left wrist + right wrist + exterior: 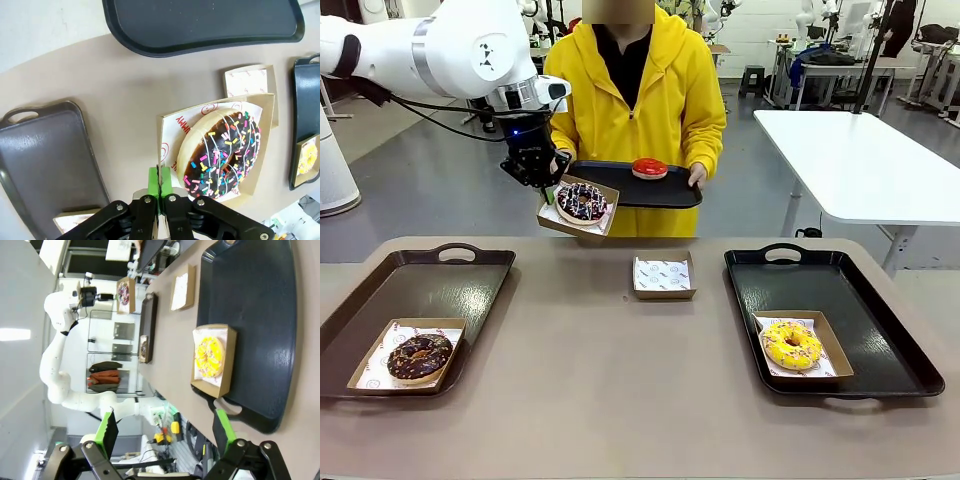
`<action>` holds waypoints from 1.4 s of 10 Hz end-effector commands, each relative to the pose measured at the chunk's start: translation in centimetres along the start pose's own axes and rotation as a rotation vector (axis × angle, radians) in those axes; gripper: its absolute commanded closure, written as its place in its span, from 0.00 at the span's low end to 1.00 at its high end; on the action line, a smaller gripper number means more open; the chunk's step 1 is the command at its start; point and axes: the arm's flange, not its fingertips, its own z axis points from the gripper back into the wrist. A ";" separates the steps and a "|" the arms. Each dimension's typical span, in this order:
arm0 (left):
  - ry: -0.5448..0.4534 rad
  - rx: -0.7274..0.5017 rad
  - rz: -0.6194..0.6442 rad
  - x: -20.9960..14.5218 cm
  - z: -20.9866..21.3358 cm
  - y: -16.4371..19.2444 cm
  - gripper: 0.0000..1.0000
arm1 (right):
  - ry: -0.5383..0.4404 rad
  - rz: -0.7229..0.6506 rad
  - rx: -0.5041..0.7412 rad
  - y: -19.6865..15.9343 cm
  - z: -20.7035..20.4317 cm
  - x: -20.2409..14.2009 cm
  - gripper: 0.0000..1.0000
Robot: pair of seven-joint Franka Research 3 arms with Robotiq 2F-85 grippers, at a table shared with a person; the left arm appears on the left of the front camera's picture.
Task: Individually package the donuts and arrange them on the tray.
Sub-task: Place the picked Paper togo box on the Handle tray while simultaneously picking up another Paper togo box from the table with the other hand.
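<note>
the left tool (159,182) was clenched on the rim of a cardboard box (267,130) and held it in the air above the far side of the surface (590,400). in the box lay the dark donut with coloured sprinkles (582,201), on printed paper and tilted toward the camera in the front view. just behind it a person in a yellow hooded top (620,90) stood at the far edge, holding a black tray (665,192) level with both hands. the glossy red donut (649,168) sat unboxed on that tray, and the lifted box overlapped the tray's near left corner in the front view. whether the two touched could not be told. an empty box lined with paper (663,276) lay on the middle of the surface, between two larger black trays. the left tray (440,290) carried the brown donut (419,357) in its own box at the near right corner. the right tray (800,285) carried the yellow sprinkled donut (792,344), also boxed, toward its near side. the right tool (165,432) was released, its green-padded fingers spread wide with nothing between them, and it looked along the right tray from off its end.
</note>
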 end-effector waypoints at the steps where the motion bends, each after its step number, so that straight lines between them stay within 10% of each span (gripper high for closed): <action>1: 0.028 -0.015 0.013 -1.8 2.4 3.0 0.99 | -0.043 0.035 -0.130 5.6 -4.6 1.5 0.00; 5: 0.038 0.001 0.105 -6.9 6.2 11.8 0.99 | -0.050 0.102 -0.381 15.4 -16.2 8.1 0.00; 9: 0.083 0.003 0.216 -9.7 4.6 18.6 0.99 | -0.045 0.187 -0.470 17.7 -25.7 10.1 0.00; 14: 0.138 0.026 0.250 -10.0 2.9 20.5 0.99 | -0.015 0.204 -0.458 17.3 -27.7 9.5 0.00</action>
